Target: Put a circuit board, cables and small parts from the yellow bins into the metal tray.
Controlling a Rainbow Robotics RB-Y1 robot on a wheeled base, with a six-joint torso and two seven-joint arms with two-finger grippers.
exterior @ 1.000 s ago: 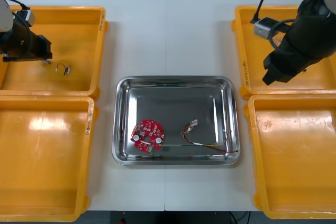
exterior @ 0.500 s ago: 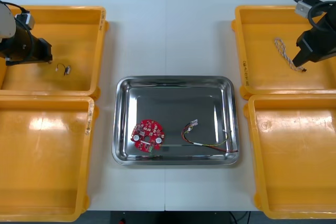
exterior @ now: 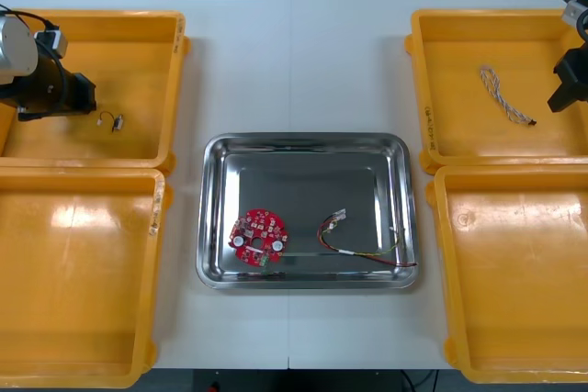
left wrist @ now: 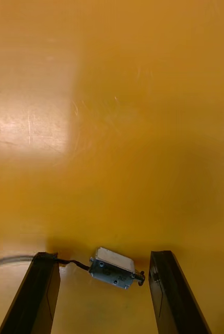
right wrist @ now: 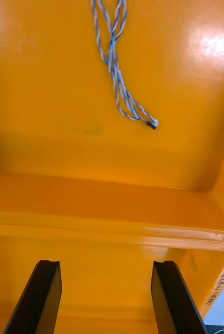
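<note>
Bracketing the small metal part [left wrist: 114, 267], the left pincer [left wrist: 102, 255] hangs low in the far yellow bin on the robot's left [exterior: 171, 80]. Its black fingers are spread wide and released, and the part lies on the bin floor between them, not yet gripped. A thin black lead [left wrist: 72, 263] runs from the part toward one finger. At the other end a short stub points at the opposite finger, and I cannot tell whether it touches.

The part looks like a rigid little block, probably light. Its smooth metal on the glossy bin floor could let it skid or twist as the fingers close. The best hold seems to be across the flat sides of the block's body, not on the stub and never on the lead, which is limp and will simply trail.

The right pincer [right wrist: 105, 263] is also released and empty, near the wall between the two right-hand bins. The twisted blue and white cable [right wrist: 117, 73] lies well ahead of it on the floor of the far right bin [exterior: 423, 80]. That cable should be soft, light and thin, so a pinch near mid-length would probably keep both ends from dragging.

On the counter [exterior: 294, 61] between the bins, the metal tray [exterior: 303, 140] already holds a round red circuit board [exterior: 259, 236] and a red and yellow cable [exterior: 363, 247], lying apart.
</note>
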